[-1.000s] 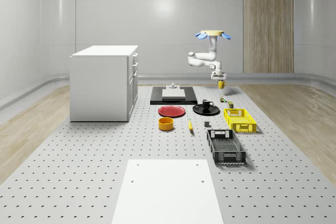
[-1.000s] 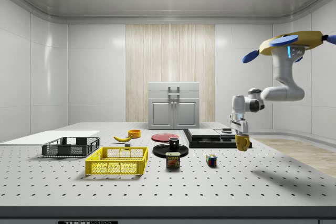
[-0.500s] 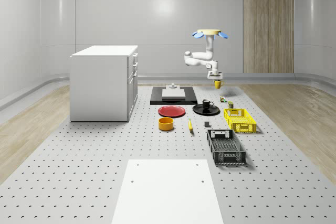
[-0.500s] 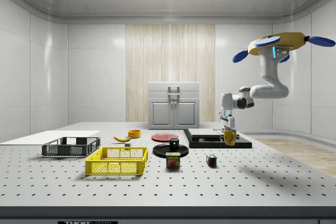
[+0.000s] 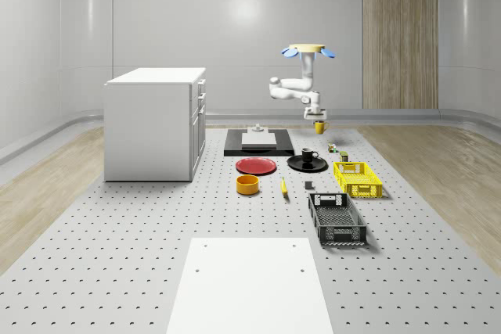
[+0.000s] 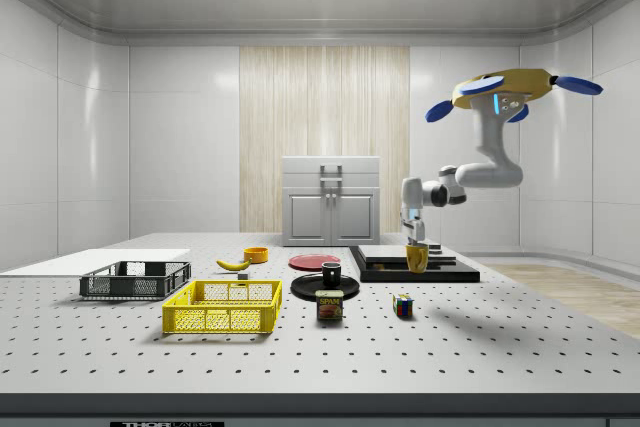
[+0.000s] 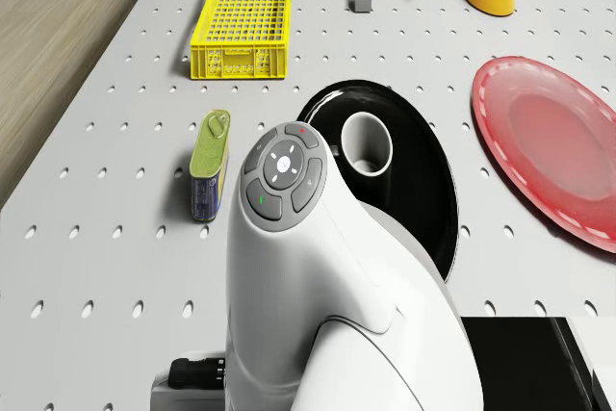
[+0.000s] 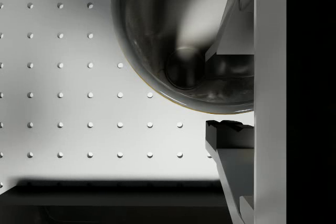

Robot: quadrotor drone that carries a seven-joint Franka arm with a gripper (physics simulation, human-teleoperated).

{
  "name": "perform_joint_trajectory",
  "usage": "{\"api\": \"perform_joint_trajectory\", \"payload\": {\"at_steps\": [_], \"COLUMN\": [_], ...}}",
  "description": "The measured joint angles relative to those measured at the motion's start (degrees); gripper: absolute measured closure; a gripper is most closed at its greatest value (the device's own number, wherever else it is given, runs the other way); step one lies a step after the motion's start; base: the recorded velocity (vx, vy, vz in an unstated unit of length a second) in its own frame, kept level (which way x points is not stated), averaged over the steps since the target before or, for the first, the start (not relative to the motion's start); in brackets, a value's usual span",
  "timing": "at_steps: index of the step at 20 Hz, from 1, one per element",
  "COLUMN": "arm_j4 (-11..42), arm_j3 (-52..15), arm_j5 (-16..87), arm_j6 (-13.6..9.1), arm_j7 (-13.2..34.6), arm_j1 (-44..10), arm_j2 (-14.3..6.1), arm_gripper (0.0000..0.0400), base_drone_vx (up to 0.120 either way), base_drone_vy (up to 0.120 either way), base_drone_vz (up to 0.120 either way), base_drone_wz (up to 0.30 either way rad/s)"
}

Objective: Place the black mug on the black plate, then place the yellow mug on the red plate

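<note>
The black mug (image 5: pixel 309 155) stands on the black plate (image 5: pixel 297 165); from the drone view the mug (image 7: pixel 367 144) is seen from above on that plate (image 7: pixel 433 190). The red plate (image 5: pixel 256 166) lies bare on the whole-scene view's left of it. My gripper (image 5: pixel 318 118) is shut on the yellow mug (image 5: pixel 319 127), which hangs in the air beyond the black plate. In the side view the gripper (image 6: pixel 414 241) holds the mug (image 6: pixel 416 259) above the table. The wrist view has the mug's rim (image 8: pixel 178 40) pinched between the fingers (image 8: pixel 229 134). The drone (image 5: pixel 308 50) hovers high above.
A black slab (image 5: pixel 258 143) lies behind the plates, a white cabinet (image 5: pixel 155 123) to its left. A yellow bowl (image 5: pixel 247 184), a banana (image 5: pixel 283 186), a yellow basket (image 5: pixel 357 178) and a black basket (image 5: pixel 337 218) sit nearer. A can (image 6: pixel 330 306) and cube (image 6: pixel 402 306) stand by the plate.
The drone, arm and held yellow mug have shifted toward the side view's left and away from its camera, closer to the black slab and plates. The plates and black mug have not moved.
</note>
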State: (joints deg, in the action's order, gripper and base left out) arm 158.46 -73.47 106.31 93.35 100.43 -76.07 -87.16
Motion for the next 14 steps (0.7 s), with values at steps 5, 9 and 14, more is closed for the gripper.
{"api": "perform_joint_trajectory", "payload": {"at_steps": [5,9,14], "arm_j4": [-0.01,-0.01,-0.02], "arm_j3": [-0.01,-0.02,-0.02], "arm_j5": [-0.05,-0.08,-0.12], "arm_j6": [0.10,0.17,0.26], "arm_j7": [0.03,0.04,0.07], "arm_j1": [-0.03,-0.06,-0.09], "arm_j2": [-0.11,-0.19,-0.28], "arm_gripper": [0.0290,0.0290,0.0290], "base_drone_vx": [0.120,0.120,0.120], "base_drone_vy": [-0.120,-0.120,-0.120], "base_drone_vz": [0.016,0.000,0.000], "base_drone_wz": [0.000,0.000,0.000]}}
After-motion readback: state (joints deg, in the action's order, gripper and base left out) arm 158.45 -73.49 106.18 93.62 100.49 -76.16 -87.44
